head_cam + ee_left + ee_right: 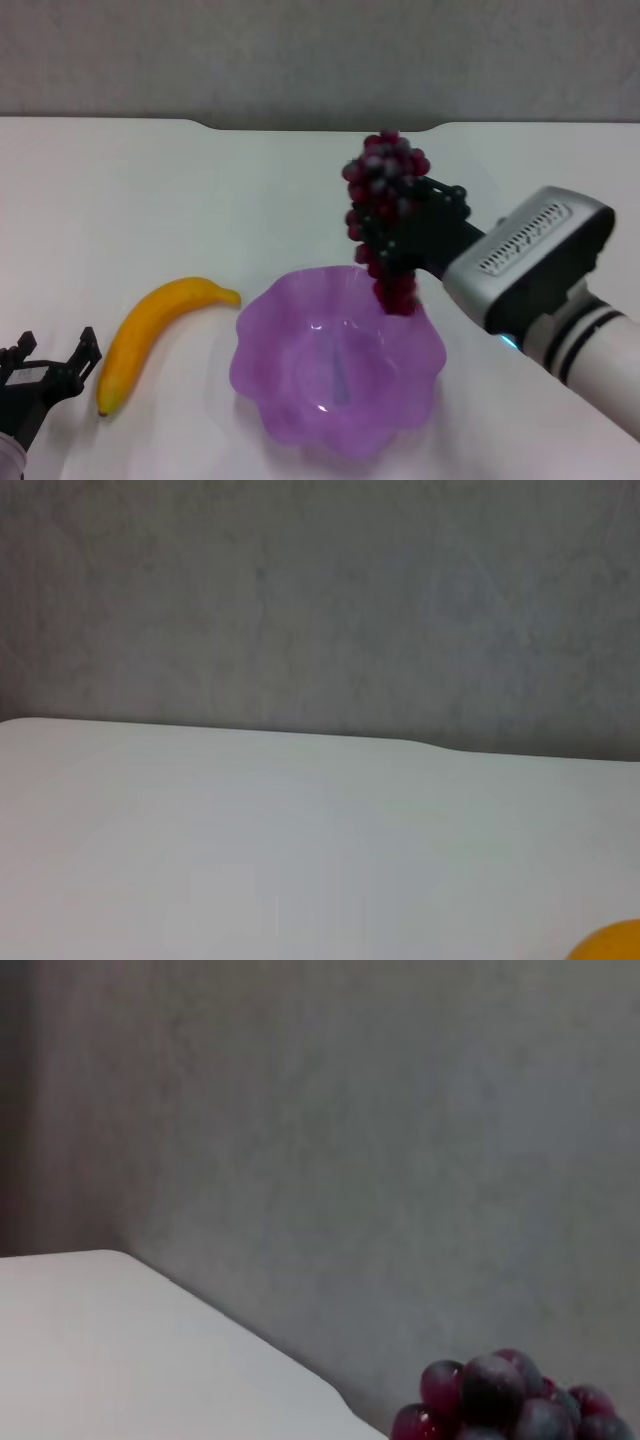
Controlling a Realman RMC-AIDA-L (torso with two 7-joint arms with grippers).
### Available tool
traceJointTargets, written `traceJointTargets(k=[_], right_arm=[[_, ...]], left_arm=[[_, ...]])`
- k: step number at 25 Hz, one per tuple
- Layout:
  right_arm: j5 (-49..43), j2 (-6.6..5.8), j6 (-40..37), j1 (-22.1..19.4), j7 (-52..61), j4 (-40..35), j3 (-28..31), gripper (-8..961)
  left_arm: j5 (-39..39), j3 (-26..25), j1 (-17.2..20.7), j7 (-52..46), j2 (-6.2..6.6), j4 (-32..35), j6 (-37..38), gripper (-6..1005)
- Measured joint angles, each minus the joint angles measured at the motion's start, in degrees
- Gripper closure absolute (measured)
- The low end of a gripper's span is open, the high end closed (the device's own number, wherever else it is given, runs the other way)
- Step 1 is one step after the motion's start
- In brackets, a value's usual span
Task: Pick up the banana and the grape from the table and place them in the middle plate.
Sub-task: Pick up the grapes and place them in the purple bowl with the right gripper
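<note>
My right gripper (392, 232) is shut on the bunch of dark red-purple grapes (385, 170) and holds it in the air above the far right rim of the purple scalloped plate (262, 318). The bunch hangs down towards the rim. The top of the bunch also shows in the right wrist view (500, 1400). The yellow banana (155, 327) lies on the white table (130, 200), left of the plate. My left gripper (45, 368) is open and empty at the near left, just left of the banana's near end. An edge of the banana shows in the left wrist view (612, 944).
The table's far edge has a notch (320, 126) in front of a grey wall. My right arm's grey and white housing (540, 270) reaches in from the near right, above the table beside the plate.
</note>
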Motion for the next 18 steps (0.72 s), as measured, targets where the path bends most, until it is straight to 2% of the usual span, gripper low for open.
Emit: traceJointTargets(k=[3,8,18], right_arm=[[0.4,0.13,3.3,2.4,0.2,0.8,-0.2,498],[0.7,0.33,5.2,2.7,0.4,2.1,-1.4,499],[6.9,0.41,5.7,3.6,0.6,-5.0,-4.6,501]], left_arm=[[0.0,0.0,-0.1,0.0,0.0,0.0,0.0,178],[0.0,0.0,-0.2,0.0,0.0,0.0,0.0,178],[0.0,-0.1,-0.8,0.0,-0.02,0.0,0.0,177]])
